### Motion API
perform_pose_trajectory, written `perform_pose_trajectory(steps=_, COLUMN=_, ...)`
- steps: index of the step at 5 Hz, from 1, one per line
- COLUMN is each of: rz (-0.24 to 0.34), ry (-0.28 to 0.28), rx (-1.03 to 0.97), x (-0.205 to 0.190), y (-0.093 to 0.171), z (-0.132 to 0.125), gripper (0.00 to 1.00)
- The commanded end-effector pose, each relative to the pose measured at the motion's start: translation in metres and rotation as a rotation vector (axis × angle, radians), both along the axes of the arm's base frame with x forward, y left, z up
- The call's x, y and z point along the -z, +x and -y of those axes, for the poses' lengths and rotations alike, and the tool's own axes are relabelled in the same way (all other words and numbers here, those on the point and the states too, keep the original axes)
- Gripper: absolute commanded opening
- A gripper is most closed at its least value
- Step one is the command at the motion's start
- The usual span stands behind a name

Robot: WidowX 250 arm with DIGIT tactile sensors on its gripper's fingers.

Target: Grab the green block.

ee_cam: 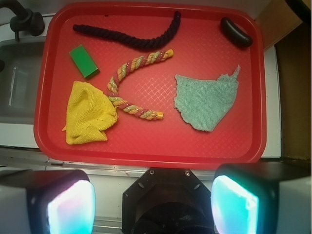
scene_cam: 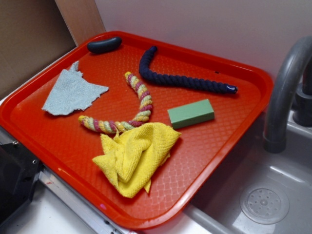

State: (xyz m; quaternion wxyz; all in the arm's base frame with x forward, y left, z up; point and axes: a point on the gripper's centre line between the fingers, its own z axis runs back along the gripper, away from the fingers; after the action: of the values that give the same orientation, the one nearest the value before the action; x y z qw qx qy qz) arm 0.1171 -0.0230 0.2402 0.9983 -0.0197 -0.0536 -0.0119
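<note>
The green block [scene_cam: 191, 113] is a small sage-green brick lying flat on the red tray [scene_cam: 214, 146], right of the middle, just beyond the yellow cloth [scene_cam: 134, 156]. In the wrist view the block [ee_cam: 84, 61] lies at the tray's upper left, above the yellow cloth [ee_cam: 89, 113]. My gripper [ee_cam: 152, 202] hangs high above the tray's near edge, far from the block. Its two glowing pads [ee_cam: 70, 207] stand wide apart with nothing between them. The gripper does not show in the exterior view.
On the tray [ee_cam: 146, 151] lie a dark blue rope [scene_cam: 178, 78], a striped rope [scene_cam: 131, 109], a pale blue-grey cloth scrap [scene_cam: 72, 92] and a black oblong object [scene_cam: 104, 45]. A grey sink [scene_cam: 263, 195] with a faucet [scene_cam: 287, 83] sits to the right.
</note>
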Motion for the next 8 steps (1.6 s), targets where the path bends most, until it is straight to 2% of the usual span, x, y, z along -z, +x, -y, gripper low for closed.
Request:
perform_pose_trajectory(steps=1, rz=0.102, ry=-0.029, rx=0.060, x=0.045, y=0.069, z=0.002, gripper=1.00)
perform_pose_trajectory(steps=3, rz=0.087, ry=-0.103, rx=0.227, x=0.096, y=0.119, z=0.054, gripper=1.00)
perform_pose_trajectory(steps=5, rz=0.046, ry=-0.059, rx=0.406, x=0.140, y=0.140, z=0.098, gripper=1.00)
perform_pose_trajectory(steps=6, rz=0.024, ry=-0.056, rx=0.475, x=0.160, y=0.143, z=0.113, gripper=1.00)
perform_pose_trajectory(steps=8, rz=-0.065, ry=0.003, rx=0.532, x=0.197, y=0.146, z=0.133, gripper=1.00)
